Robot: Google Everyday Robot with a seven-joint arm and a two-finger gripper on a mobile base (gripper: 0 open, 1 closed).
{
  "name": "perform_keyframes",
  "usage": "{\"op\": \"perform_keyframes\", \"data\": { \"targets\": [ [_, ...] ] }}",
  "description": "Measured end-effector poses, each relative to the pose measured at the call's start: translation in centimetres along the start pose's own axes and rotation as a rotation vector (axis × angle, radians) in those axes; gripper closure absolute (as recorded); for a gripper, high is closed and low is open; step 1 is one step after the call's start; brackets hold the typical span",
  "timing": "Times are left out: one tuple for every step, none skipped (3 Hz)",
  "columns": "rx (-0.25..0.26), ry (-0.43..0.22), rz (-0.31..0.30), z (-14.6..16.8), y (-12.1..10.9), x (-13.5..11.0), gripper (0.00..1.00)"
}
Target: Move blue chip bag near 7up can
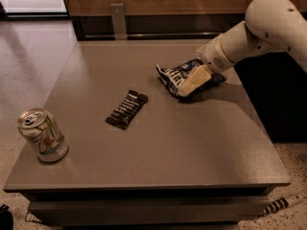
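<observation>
Your gripper (192, 82) sat on the blue chip bag (171, 75) by the table's (192, 152) far right edge, its grip impossible to tell. You likely needed a firm hold, then a lifted carry toward the 7up can (44, 135) at the near left corner.

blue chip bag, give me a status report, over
Gripper down at the blue chip bag, far right of table. Bag not yet near the 7up can, which stands at near left corner. Black bar wrapper lies between them.
</observation>
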State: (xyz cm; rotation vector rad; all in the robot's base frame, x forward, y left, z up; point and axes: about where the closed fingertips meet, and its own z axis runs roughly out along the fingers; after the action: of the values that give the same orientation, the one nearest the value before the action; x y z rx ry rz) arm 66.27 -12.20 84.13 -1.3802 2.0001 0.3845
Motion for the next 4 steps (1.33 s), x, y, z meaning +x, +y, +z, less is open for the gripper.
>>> {"op": "perform_keyframes", "data": {
  "targets": [
    [-0.026, -0.041, 0.036, 2.22, 1.45, 1.37, 0.18],
    [-0.030, -0.044, 0.038, 2.52, 1.63, 1.43, 0.41],
    [-0.030, -0.044, 0.038, 2.29, 1.59, 1.22, 0.64],
    [-0.030, -0.044, 0.038, 1.91, 1.53, 0.87, 0.88]
  ]
}}
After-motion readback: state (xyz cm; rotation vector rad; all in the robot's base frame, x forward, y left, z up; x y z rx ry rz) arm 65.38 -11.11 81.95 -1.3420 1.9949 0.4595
